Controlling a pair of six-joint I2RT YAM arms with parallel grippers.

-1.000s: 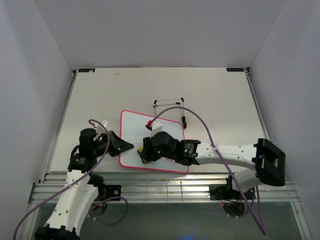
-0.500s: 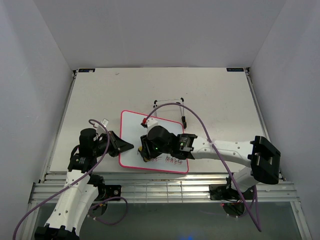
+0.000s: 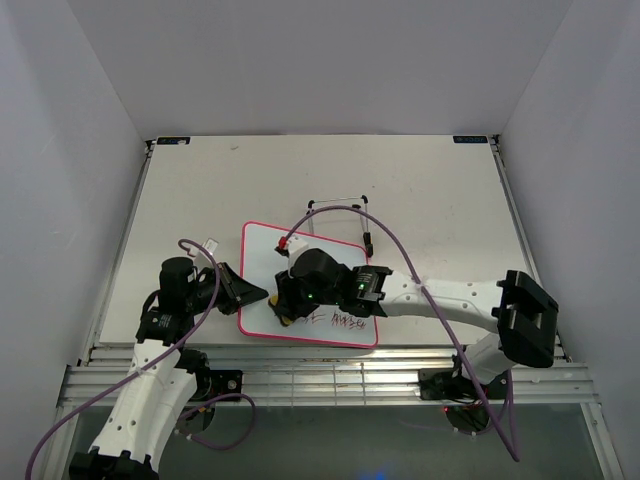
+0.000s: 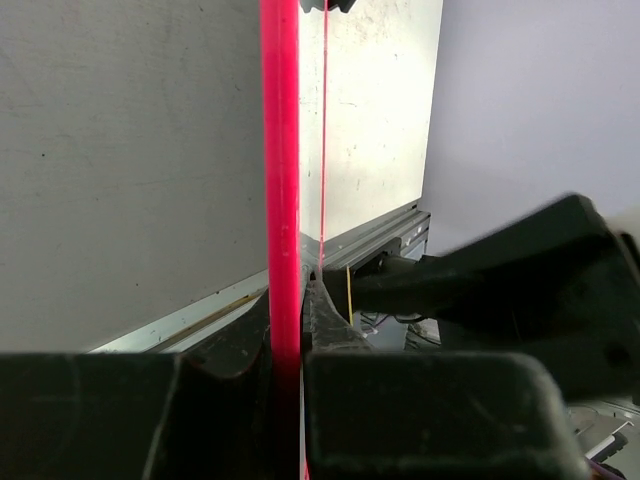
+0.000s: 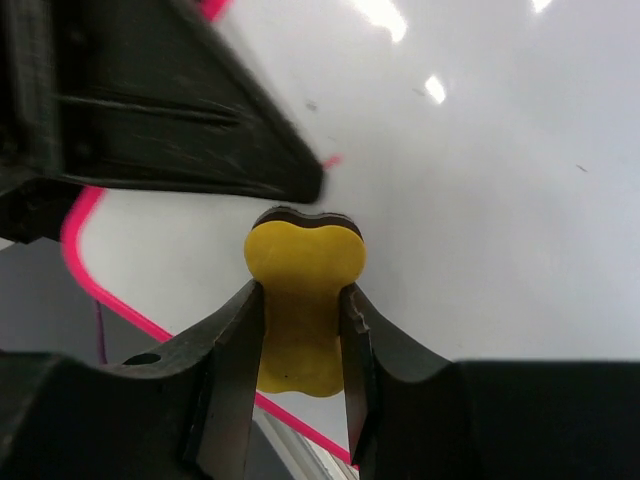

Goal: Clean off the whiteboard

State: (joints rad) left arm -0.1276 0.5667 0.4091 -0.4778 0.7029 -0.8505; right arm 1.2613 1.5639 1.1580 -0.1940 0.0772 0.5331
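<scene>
The whiteboard point(image 3: 262, 262) is held up above the table near its front edge, white with a thin pink-red frame. Dark writing point(image 3: 338, 321) shows on its near right part. My right gripper point(image 3: 285, 312) is shut on the small yellow eraser point(image 5: 303, 300) and presses it on the board's near left part. In the right wrist view the board point(image 5: 480, 220) fills the background. My left gripper point(image 3: 250, 292) is shut on the board's left edge; in the left wrist view the pink frame point(image 4: 282, 180) runs between its fingers.
A thin wire stand point(image 3: 338, 212) with black feet sits just behind the board. A purple cable point(image 3: 400, 250) arcs over the right arm. A small white connector point(image 3: 212, 246) lies left of the board. The table's metal front rail point(image 3: 330, 375) runs below the board.
My right gripper has slid the eraser leftward across the board's near part, and writing to its right has come into view. The left gripper has stayed put on the board's edge.
</scene>
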